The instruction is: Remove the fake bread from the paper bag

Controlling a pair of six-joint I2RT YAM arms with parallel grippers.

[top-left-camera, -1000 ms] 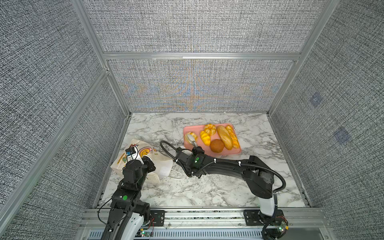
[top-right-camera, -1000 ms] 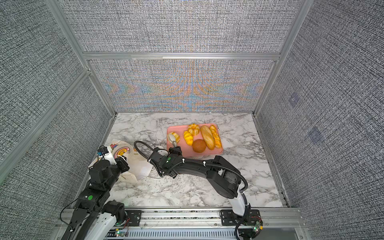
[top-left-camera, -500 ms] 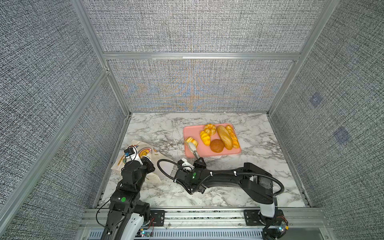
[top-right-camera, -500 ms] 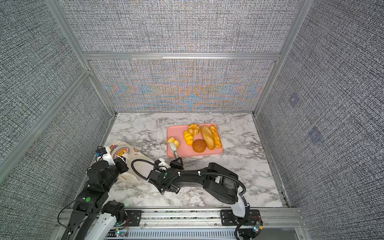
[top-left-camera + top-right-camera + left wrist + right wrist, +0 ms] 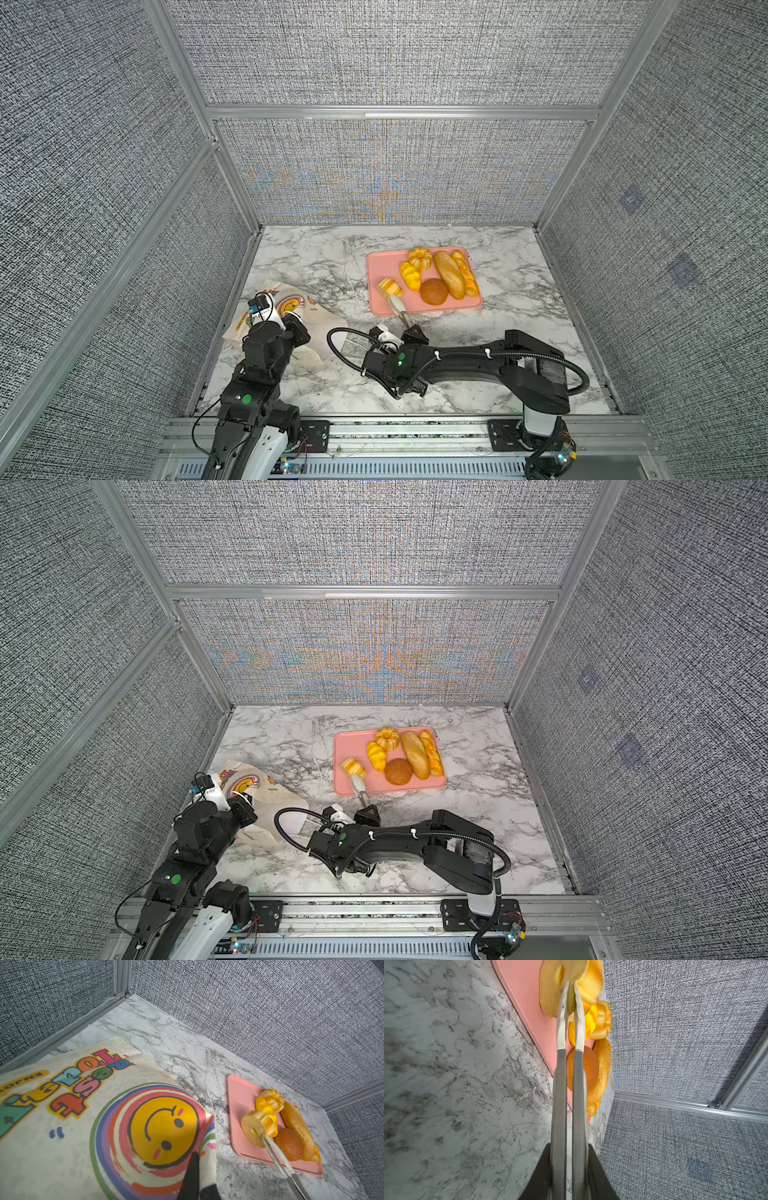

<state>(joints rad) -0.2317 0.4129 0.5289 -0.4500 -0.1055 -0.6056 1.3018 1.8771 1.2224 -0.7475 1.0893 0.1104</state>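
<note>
The paper bag (image 5: 68,1157) was cream, printed with a yellow smiley face (image 5: 164,1132) ringed in red, pink, purple, blue and green, beside multicoloured lettering. The tray (image 5: 380,268) was plain pink. The fake bread (image 5: 449,270) was glossy golden-yellow; one bun (image 5: 434,291) was dark brown. The tongs (image 5: 560,1028) were silver with grey handles. The table (image 5: 316,257) was white marble, veined grey.

The right hand (image 5: 412,332), clamped on the metal tongs (image 5: 397,308), has pulled back toward the front of the tabletop (image 5: 316,257) with its wrist swung round, carrying the ring-shaped bun (image 5: 389,286) slightly nearer and further onto the pink tray (image 5: 376,262).
</note>
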